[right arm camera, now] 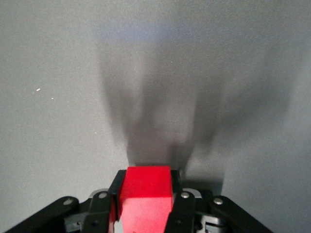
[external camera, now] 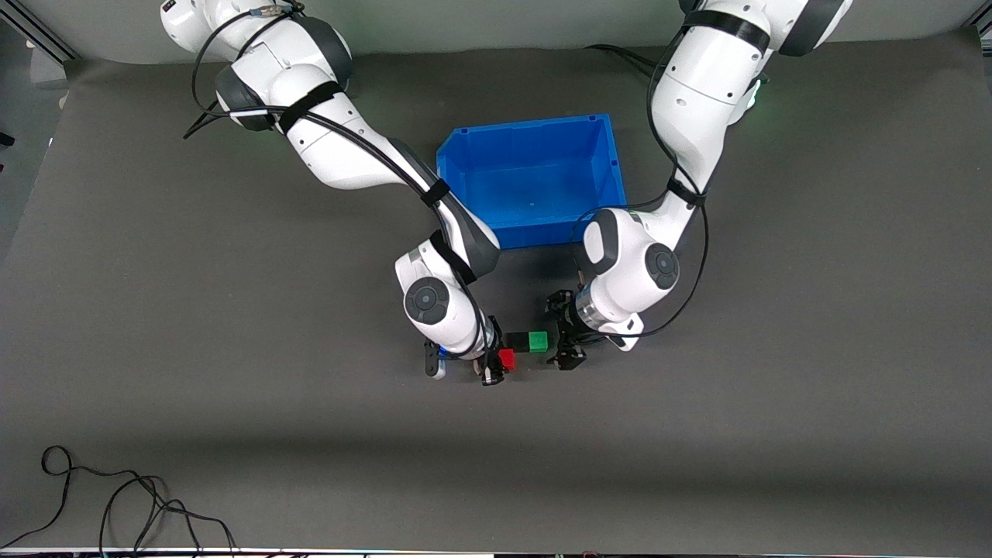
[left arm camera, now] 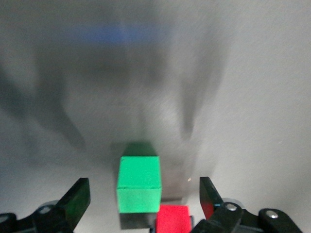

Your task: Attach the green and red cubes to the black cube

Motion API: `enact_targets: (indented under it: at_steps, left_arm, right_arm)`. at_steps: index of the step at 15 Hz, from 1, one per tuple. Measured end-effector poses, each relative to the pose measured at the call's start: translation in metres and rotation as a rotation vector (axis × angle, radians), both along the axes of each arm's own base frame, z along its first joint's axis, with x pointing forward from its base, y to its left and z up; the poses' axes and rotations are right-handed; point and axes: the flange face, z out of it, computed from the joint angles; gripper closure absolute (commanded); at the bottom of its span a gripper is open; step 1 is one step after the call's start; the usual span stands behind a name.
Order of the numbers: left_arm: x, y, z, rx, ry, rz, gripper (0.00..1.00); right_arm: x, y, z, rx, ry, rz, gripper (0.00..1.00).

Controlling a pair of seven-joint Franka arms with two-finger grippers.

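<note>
1. Front view: The right claw is low over the grey surface, nearer the camera than the blue bin. It is clamped on the red cube.
2. Front view: The green cube lies just beside the red cube, slightly farther from the camera and toward the left arm's end. A black cube sits against the green cube on the side toward the right arm, just above the red cube in this view. Whether red and black touch cannot be told.
3. Front view: The left claw is low over the surface, just beside the green cube, toward the left arm's end.
4. Left wrist view: The left claw stands wide, its fingers apart on either side of the green cube and clear of it. The green cube rests on the surface. The red cube shows just beside the green cube's lower corner. The black cube shows just below the green cube.
5. Right wrist view: The right claw grips the red cube between its two fingers, which press on the cube's opposite sides. The cube is held above the bare surface.
</note>
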Motion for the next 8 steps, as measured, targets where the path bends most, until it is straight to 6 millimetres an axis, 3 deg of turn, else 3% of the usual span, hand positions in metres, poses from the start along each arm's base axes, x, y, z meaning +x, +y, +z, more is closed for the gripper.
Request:
enact_targets:
  at_steps: [1, 8]
  left_arm:
    - [0.005, 0.007, 0.001, 0.005, -0.005, 0.009, 0.00]
    - [0.023, 0.034, 0.007, 0.014, 0.004, 0.032, 0.00]
  right_arm:
    - [0.000, 0.000, 0.000, 0.000, 0.000, 0.000, 0.60]
    - [-0.007, -0.002, -0.008, -0.056, 0.059, 0.031, 0.64]
